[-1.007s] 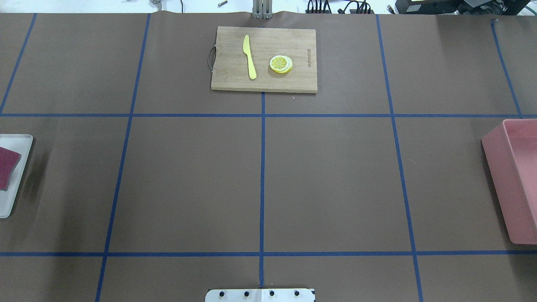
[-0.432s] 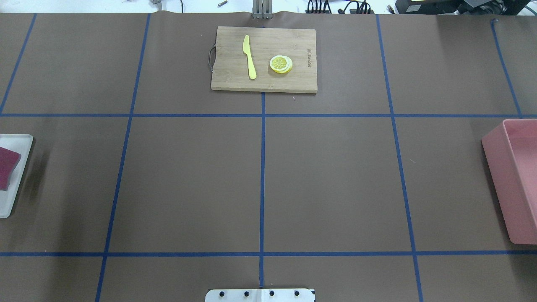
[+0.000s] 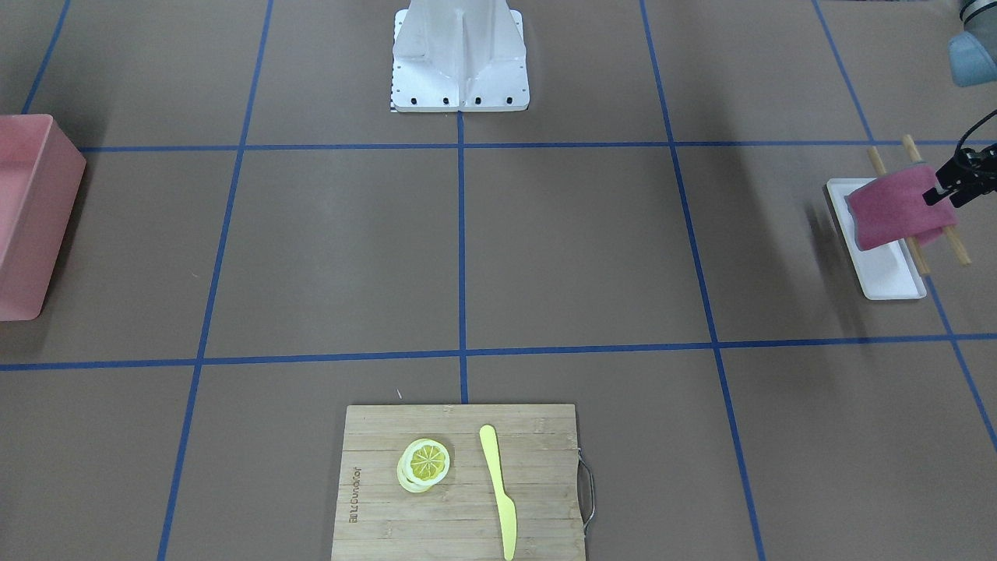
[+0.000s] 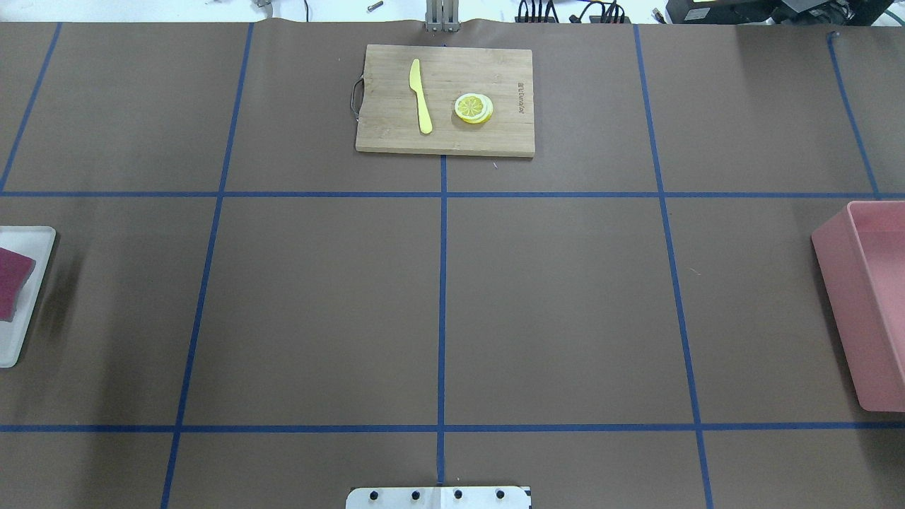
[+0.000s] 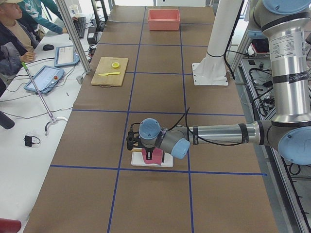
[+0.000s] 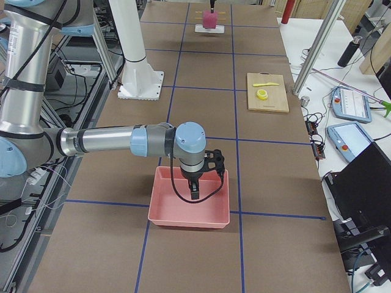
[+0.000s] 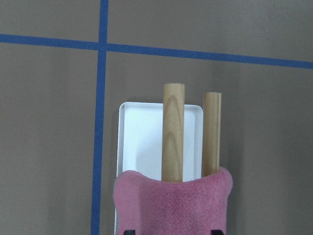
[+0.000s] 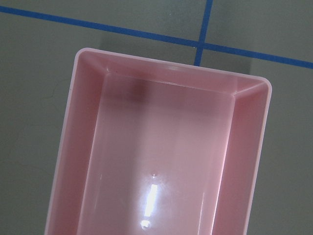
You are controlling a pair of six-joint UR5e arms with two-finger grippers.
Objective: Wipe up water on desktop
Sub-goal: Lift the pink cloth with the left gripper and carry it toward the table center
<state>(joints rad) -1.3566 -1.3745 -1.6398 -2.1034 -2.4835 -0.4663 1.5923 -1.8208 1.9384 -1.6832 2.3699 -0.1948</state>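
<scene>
I can't tell if my left end effector (image 3: 940, 195) pinches the magenta fleece cloth (image 3: 892, 212); lifting could drag the round wooden dowels (image 7: 173, 132) off the white rectangular tray (image 3: 888, 274).

A bamboo cutting board (image 4: 509, 134) carries a yellow plastic knife (image 4: 421, 95) beside a small stack of lemon slices (image 4: 473, 108), the two apart. A pink bin (image 4: 841, 304) stands well away at one end; at the other, two wooden sticks (image 7: 173, 132) run lengthwise over a white tray (image 3: 888, 273).

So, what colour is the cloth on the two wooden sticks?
The cloth is deep pink, clearest in the left wrist-mounted view.
</scene>
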